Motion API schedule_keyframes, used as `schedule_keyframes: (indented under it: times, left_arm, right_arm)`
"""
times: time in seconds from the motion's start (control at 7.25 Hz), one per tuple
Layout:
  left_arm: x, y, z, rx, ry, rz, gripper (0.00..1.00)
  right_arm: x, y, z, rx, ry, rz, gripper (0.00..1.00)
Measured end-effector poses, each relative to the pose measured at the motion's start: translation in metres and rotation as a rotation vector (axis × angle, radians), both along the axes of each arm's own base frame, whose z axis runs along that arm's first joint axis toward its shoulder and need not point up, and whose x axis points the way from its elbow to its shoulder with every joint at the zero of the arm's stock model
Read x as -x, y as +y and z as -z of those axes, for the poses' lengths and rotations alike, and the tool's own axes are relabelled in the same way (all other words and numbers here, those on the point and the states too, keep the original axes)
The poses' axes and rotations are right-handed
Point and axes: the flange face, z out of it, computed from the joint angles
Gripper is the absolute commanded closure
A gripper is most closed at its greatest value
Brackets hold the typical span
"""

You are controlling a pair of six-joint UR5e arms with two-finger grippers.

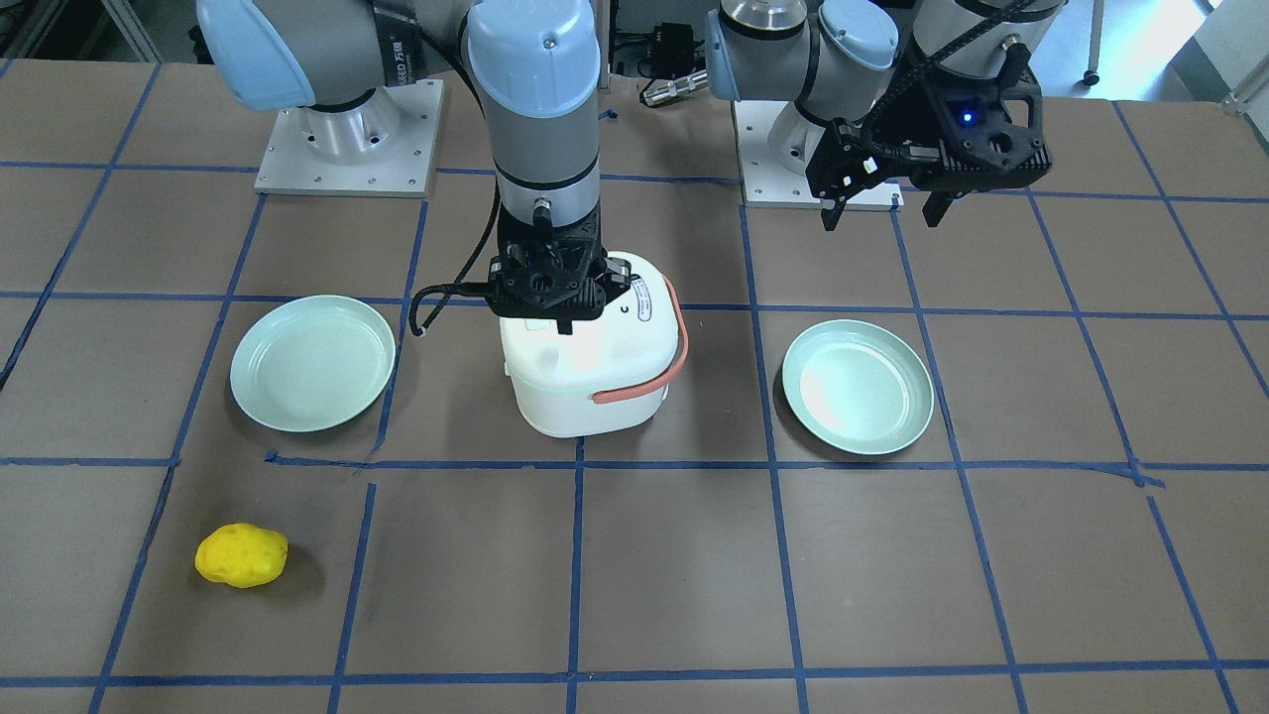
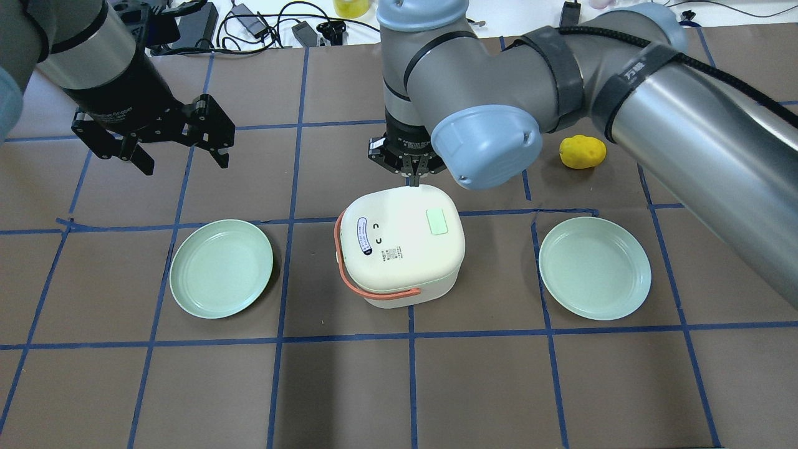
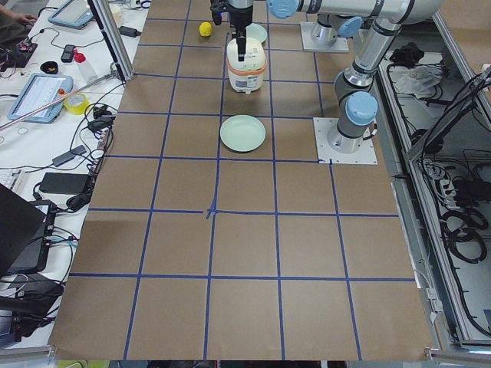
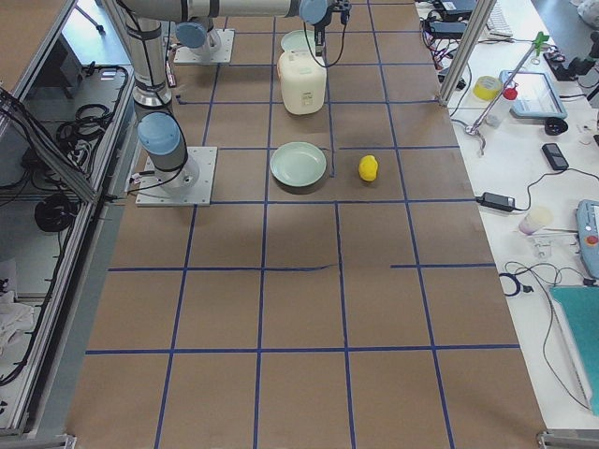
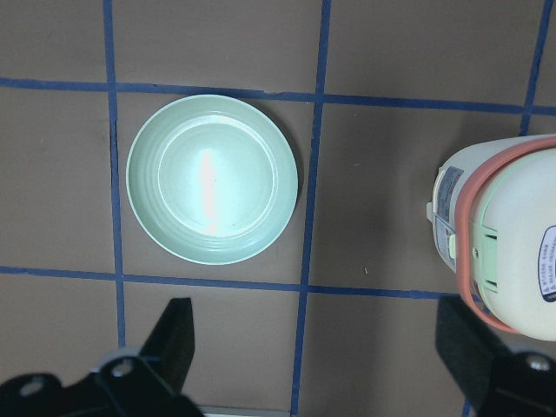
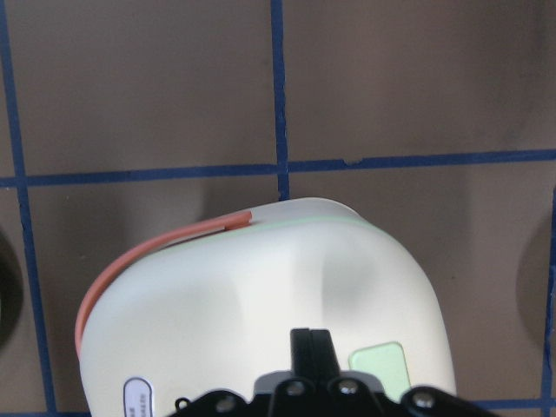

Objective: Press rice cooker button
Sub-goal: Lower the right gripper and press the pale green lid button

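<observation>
Over the cooker lid (image 2: 399, 240), right end effector (image 2: 412, 181) hangs closed, empty.
Overhead: button (image 2: 437, 221) lies in the lid, robotward and right of it; left end effector (image 2: 181, 153) spread, empty, well apart. Right wrist: button just right of fingers (image 6: 310, 347).

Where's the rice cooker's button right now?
In the overhead view, the button sits on the rice cooker lid's right part, just below and right of the right gripper.
</observation>
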Motion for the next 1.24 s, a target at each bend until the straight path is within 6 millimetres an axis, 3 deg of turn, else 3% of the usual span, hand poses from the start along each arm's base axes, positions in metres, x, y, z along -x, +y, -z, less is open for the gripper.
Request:
schedule_keyframes:
  times: [0.41, 1.24]
  left_arm:
    - [0.000, 0.000, 0.000, 0.000, 0.000, 0.000, 0.00]
    - [0.000, 0.000, 0.000, 0.000, 0.000, 0.000, 0.00]
  right_arm:
    - [0.001, 0.023, 0.009, -0.080, 0.043, -0.089, 1.00]
    - [0.016, 0.022, 0.014, -0.108, 0.104, -0.260, 1.00]
